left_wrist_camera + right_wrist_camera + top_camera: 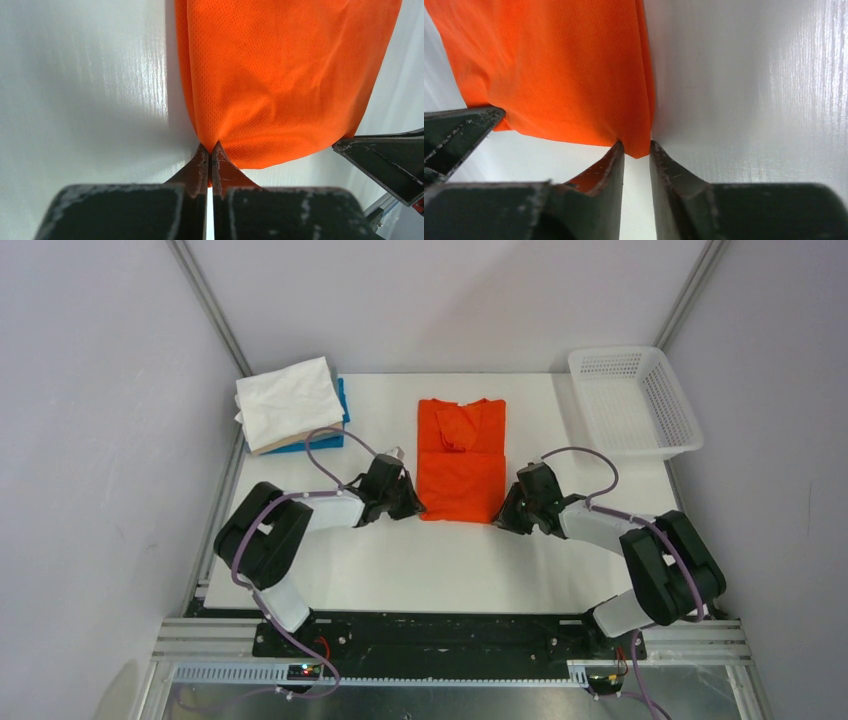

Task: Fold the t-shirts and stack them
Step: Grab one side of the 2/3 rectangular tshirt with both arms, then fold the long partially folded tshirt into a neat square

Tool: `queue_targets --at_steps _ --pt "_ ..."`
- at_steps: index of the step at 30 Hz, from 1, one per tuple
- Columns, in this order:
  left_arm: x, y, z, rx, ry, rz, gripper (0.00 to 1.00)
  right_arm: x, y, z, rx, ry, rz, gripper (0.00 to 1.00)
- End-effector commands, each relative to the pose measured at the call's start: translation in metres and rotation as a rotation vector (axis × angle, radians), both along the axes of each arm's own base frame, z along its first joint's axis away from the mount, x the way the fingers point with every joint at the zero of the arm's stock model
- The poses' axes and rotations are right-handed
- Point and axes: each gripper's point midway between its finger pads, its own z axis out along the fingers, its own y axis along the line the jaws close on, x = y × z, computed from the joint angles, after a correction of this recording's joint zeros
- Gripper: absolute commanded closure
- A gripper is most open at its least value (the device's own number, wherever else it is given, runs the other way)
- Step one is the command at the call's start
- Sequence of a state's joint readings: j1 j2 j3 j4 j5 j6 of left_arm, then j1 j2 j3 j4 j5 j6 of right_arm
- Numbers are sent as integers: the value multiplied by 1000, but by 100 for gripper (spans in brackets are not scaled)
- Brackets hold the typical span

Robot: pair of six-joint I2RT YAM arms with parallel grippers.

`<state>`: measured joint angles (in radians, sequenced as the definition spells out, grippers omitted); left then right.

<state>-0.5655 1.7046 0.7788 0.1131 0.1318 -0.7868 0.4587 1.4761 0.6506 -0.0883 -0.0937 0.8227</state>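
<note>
On the middle of the table (400, 565), the orange t-shirt (460, 465) lies flat with its long side pointing away from the arms. The left gripper (412, 505) is squeezed tight on the shirt's near left corner; the right gripper (503, 515) sits at the near right corner, jaws apart, the cloth tip just between them. I think the near edge must go up and away to fold.
</note>
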Motion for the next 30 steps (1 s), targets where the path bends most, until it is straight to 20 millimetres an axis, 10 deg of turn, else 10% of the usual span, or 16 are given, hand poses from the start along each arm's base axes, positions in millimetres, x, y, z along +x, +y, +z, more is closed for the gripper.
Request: queue_targets --at_steps 1,4,14,23,30 --pt "-12 4 -12 26 37 -4 100 5 -3 -8 -10 -12 -15 78" --pt "-14 5 -8 25 24 -7 100 2 -3 -11 -16 -17 1 99" --pt "-96 18 13 -37 -3 -63 100 -83 12 18 32 12 182 100" --pt "-175 22 92 -239 -141 -144 100 -168 33 82 190 -69 361 100" --pt "-172 26 137 -345 -255 -118 100 -160 42 134 283 -215 401 100"
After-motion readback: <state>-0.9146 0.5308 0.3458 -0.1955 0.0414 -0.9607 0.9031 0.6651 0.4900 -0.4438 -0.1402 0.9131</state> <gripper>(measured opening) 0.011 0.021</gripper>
